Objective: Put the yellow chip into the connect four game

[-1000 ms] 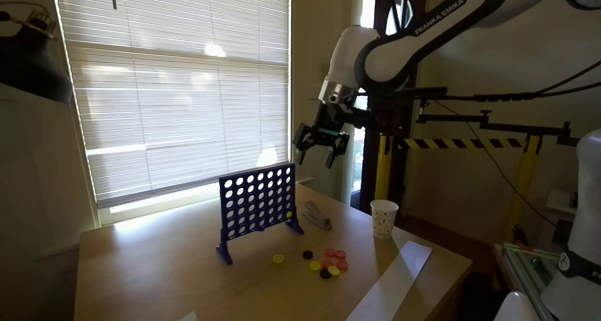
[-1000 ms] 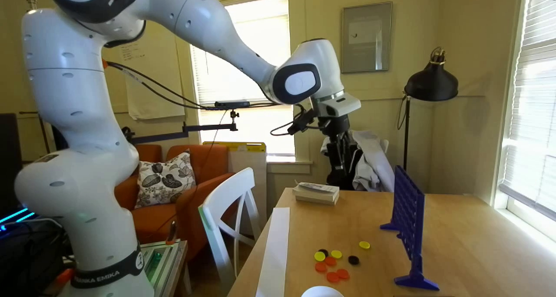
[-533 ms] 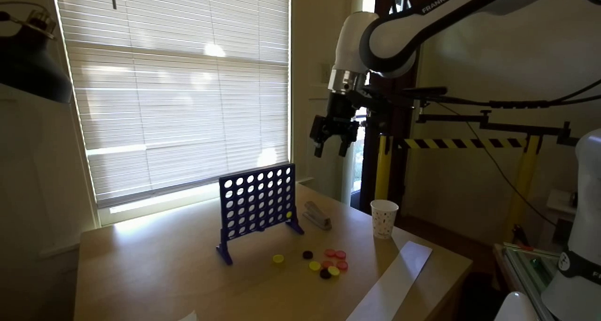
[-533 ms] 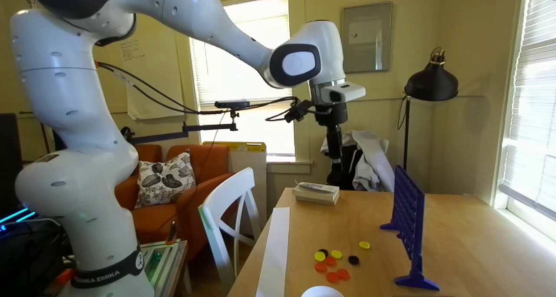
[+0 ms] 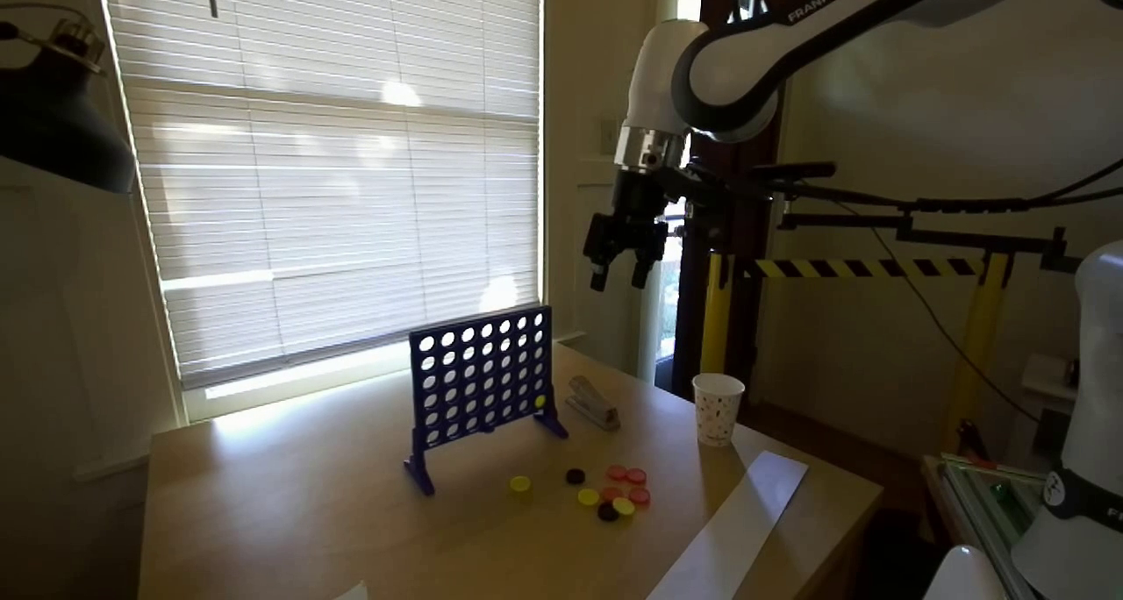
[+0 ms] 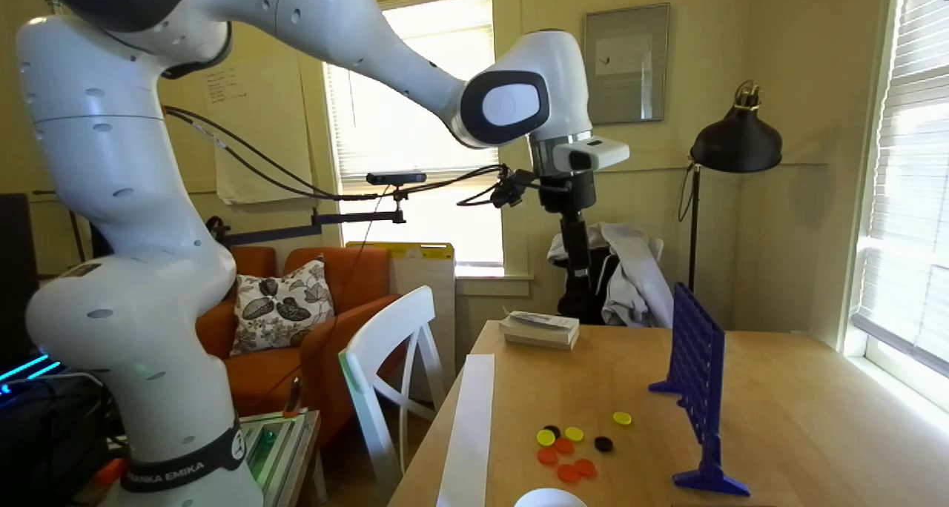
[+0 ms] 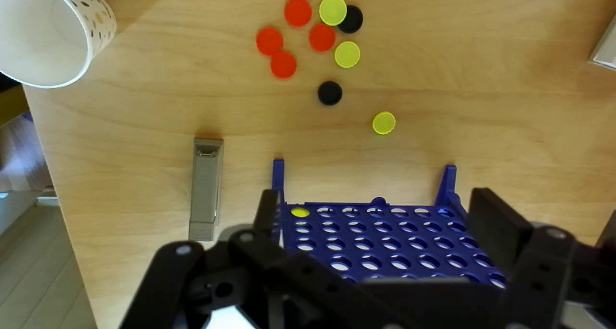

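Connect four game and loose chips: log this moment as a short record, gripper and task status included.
setup: connect four game, upright on table
slotted: one yellow chip, bottom row, end column nearest the stapler
loose on table: three yellow chips, four red chips, two black chips
robot: gripper open, empty, raised clear of the table
task status: possibly done, judging by the slotted chip

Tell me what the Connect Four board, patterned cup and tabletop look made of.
Connect Four board: probably molded plastic, low-sheen; uniformly blue with crisp round holes. Patterned cup: likely paper, matte-looking, given its thin wall and printed flecks. Tabletop: wood or veneer, smooth, showing grain.
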Robot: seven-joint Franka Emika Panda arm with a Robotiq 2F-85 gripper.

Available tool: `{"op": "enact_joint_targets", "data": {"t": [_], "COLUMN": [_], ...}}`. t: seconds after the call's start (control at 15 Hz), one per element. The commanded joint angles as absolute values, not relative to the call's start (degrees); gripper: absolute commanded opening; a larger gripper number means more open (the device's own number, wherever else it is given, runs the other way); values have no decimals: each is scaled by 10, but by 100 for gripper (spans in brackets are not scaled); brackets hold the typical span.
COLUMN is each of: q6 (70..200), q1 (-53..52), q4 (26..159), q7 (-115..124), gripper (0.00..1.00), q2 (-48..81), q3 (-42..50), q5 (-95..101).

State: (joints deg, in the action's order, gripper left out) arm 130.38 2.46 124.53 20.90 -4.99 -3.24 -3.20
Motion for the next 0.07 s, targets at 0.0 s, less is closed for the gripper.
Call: {"op": "enact_joint_targets", "data": {"t": [0.0], "q6": [1303], "q1": [17], "q4": [1244], "q7": [209], "gripper": [100], "q2": [-50], "q3": [-25], "q5": [-31]}}
